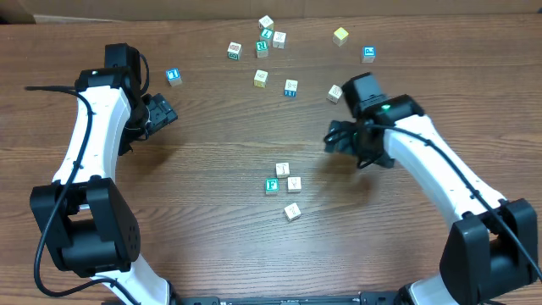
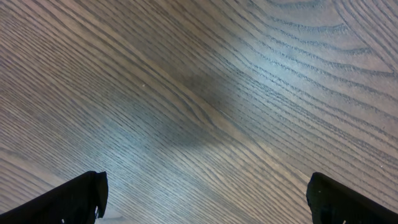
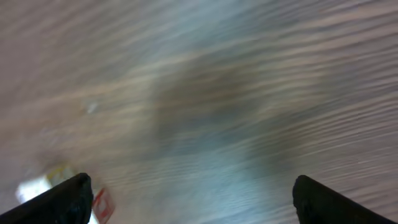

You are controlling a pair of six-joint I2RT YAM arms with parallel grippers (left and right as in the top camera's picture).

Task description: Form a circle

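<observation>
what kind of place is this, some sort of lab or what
Probably a robot lab or test bench rather than a home. A left arm and a right arm stand at a wood-grain table, with small lettered cubes scattered on it.

Counter (image 1: 212, 169): brown wood-grain surface, fills nearly whole overhead view. Pale tan strip (image 1: 127, 7) beyond far edge, identity unclear. Light diffuse, soft shadows, bluish sheen on grain in wrist views.
</observation>
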